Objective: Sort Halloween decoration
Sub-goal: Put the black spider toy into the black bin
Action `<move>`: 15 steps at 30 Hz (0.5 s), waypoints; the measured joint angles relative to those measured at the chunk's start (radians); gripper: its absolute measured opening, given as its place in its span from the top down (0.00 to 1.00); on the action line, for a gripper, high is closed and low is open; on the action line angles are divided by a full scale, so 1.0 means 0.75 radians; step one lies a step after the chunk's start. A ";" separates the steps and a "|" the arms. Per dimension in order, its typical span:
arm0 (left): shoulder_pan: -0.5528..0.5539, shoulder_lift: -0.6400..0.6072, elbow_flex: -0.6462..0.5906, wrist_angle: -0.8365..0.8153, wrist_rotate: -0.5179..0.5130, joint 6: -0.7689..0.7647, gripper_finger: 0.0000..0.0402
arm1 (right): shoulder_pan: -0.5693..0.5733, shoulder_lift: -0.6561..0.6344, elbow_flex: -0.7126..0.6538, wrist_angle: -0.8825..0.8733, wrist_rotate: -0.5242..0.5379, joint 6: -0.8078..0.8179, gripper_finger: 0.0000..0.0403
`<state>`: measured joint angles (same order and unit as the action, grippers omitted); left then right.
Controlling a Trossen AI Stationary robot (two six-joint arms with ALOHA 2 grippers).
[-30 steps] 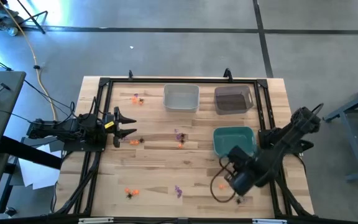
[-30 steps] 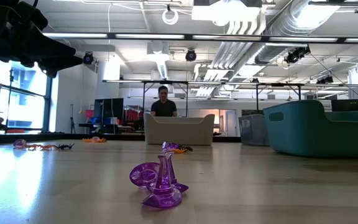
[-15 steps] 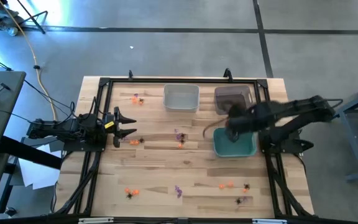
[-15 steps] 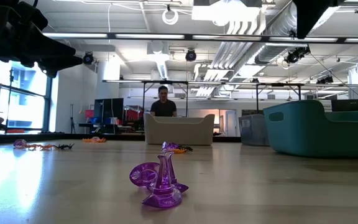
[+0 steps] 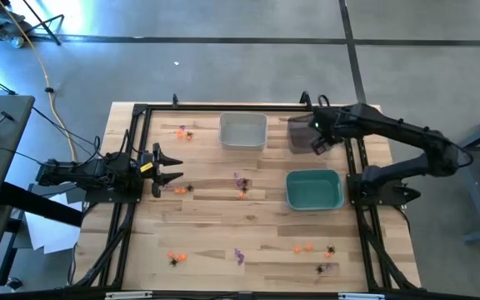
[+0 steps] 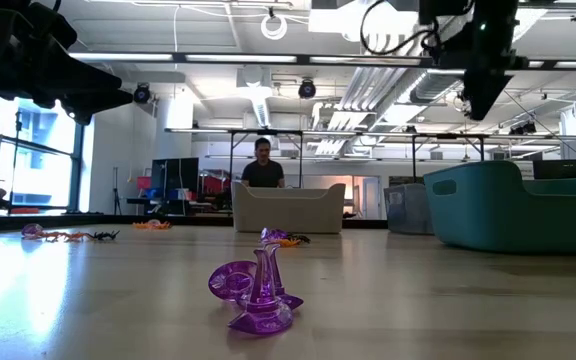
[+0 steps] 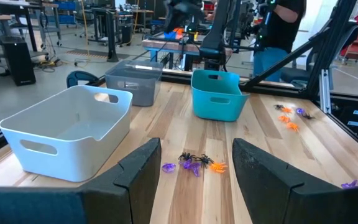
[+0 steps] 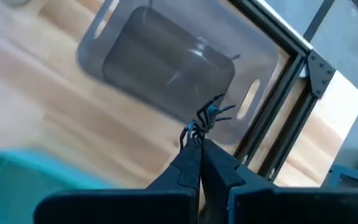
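Reaching over the dark bin (image 5: 311, 133), the right gripper (image 8: 194, 138) pinches a black spider (image 8: 209, 116) in its jaws.

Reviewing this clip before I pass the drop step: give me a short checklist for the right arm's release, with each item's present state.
1. Black spider pinched in right end effector, shut: ok.
2. Right end effector over the dark bin: ok, near its edge.
3. Spider centred over the bin's opening: cannot tell.
4. Dark bin upright and unobstructed: ok.
5. Left end effector, open, waiting clear at the table's left: ok.
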<state>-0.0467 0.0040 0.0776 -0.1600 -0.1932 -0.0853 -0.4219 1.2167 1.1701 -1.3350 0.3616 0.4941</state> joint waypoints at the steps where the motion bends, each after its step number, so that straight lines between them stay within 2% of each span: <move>1: 0.000 0.000 0.000 0.000 0.000 0.000 0.54 | -0.039 0.008 -0.015 0.046 -0.011 -0.041 1.00; 9: 0.000 0.000 0.000 0.000 0.000 0.000 0.54 | -0.269 0.107 -0.056 0.254 -0.174 -0.266 1.00; 15: 0.000 0.000 0.000 0.000 0.000 0.000 0.54 | -0.330 0.219 -0.056 0.293 -0.184 -0.328 1.00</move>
<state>-0.0466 0.0044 0.0776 -0.1598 -0.1932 -0.0853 -0.6694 1.3810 1.1278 -1.1156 0.2234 0.2479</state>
